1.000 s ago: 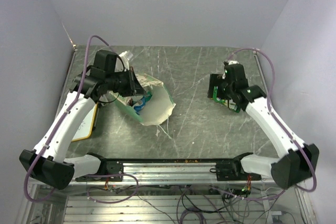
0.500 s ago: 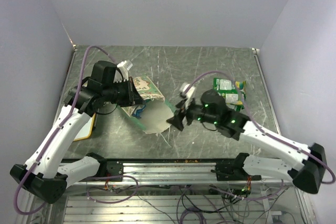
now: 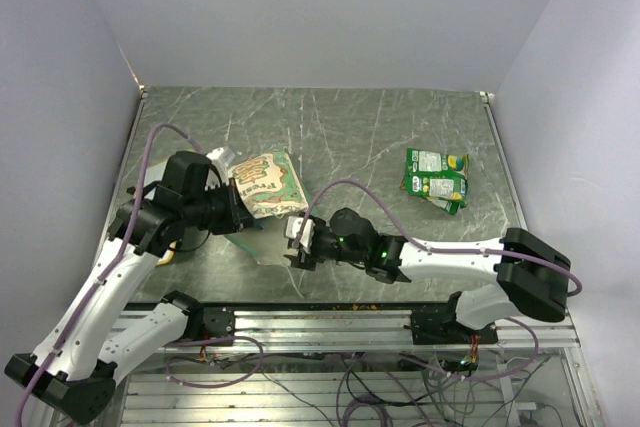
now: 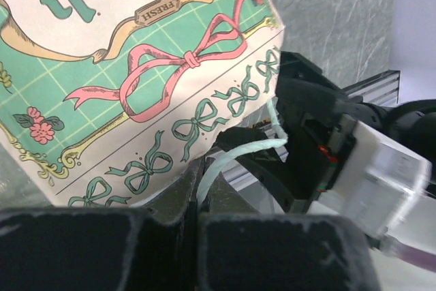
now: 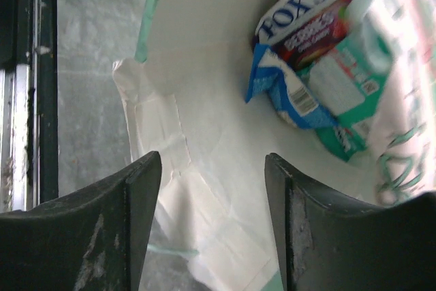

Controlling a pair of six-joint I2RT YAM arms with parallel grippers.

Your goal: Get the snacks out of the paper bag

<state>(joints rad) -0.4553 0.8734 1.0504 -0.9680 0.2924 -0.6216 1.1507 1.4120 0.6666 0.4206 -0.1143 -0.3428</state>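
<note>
The green printed paper bag (image 3: 266,181) lies tipped on its side at the left, its cream mouth facing my right gripper (image 3: 298,243). My left gripper (image 4: 197,199) is shut on the bag's rim and a pale string handle (image 4: 235,156). In the right wrist view my right gripper (image 5: 212,199) is open at the bag's mouth, over the cream inside (image 5: 204,93). Deeper in the bag lie three snacks: a purple packet (image 5: 310,15), a blue-and-white one (image 5: 286,93) and a green one (image 5: 340,110). Nothing is between the fingers. Two green-and-white snacks (image 3: 436,178) lie on the table at the right.
The grey marbled table (image 3: 360,137) is walled in at the back and on both sides. A metal rail (image 3: 330,313) runs along the near edge, on the near side of the right gripper. Purple cables loop off both arms.
My right arm has swung from the packets at the right across to the bag's mouth, its jaws narrowing. My left arm has drawn the bag nearer and tipped it.
</note>
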